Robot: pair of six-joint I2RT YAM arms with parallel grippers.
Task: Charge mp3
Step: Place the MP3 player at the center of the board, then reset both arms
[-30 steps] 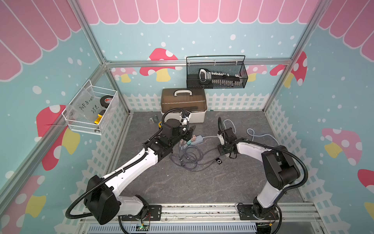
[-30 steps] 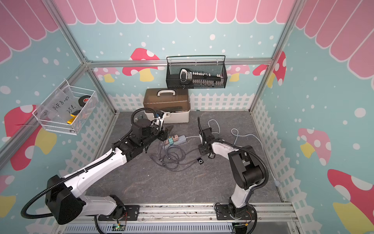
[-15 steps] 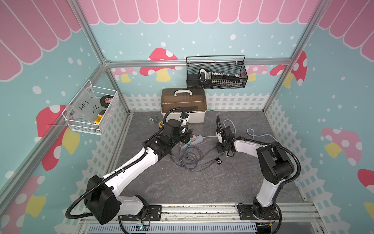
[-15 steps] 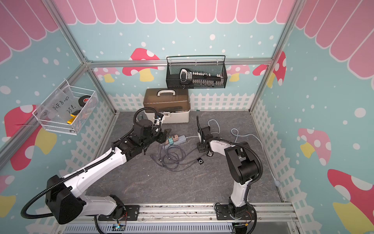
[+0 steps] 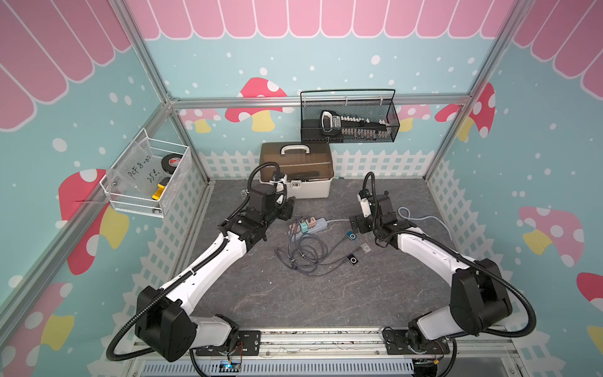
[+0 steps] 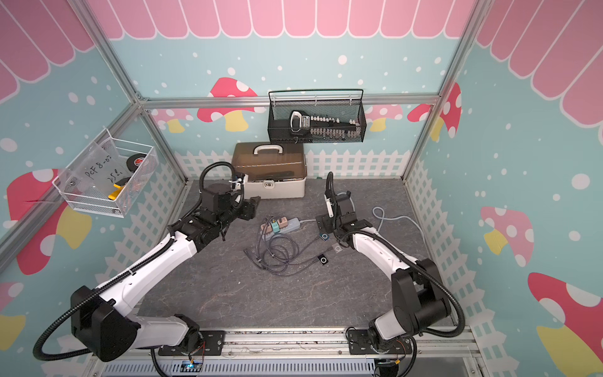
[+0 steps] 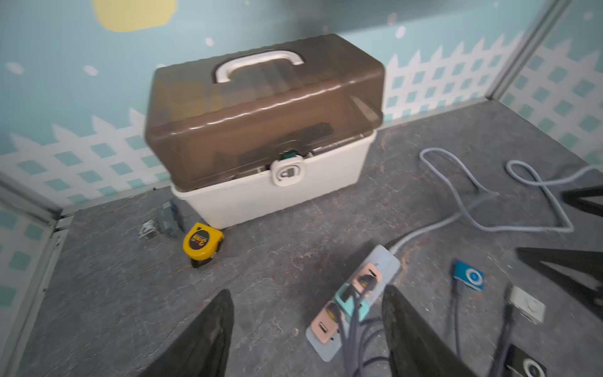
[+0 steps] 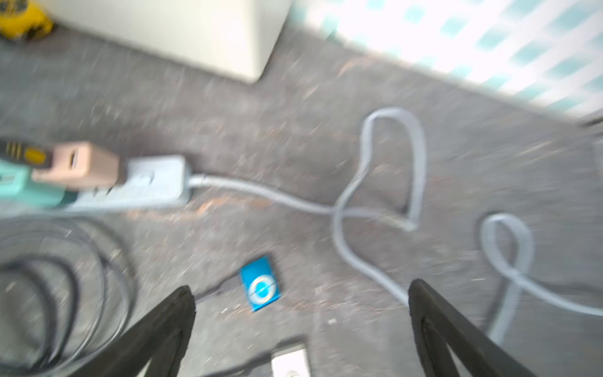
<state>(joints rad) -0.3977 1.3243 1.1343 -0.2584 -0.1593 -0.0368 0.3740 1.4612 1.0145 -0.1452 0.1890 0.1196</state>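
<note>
Both arms have pulled back from the cable tangle. The right claw (image 8: pixel 300 287), which was down over the players a second ago, has risen and spread wide, grasping nothing. The blue mp3 (image 5: pixel 351 235) it covered now lies bare on the grey tabletop (image 5: pixel 326 293), right of centre in both top views. The left claw (image 7: pixel 307 292) has drawn off toward the upper left in the top views. It is likewise released and empty, and the power strip (image 7: pixel 359 293) shows past its fingers.

A dark cable (image 7: pixel 456 310) runs up to the blue player's edge. Whether its plug is seated cannot be told, since the right wrist view is smeared by motion. The silver mp3 (image 5: pixel 366 248) sits just below and right of the blue one, and the black mp3 (image 5: pixel 352 259) lies lower still. The silver one is cut off at the frame edge in the right wrist view, the black one in the left.
</note>
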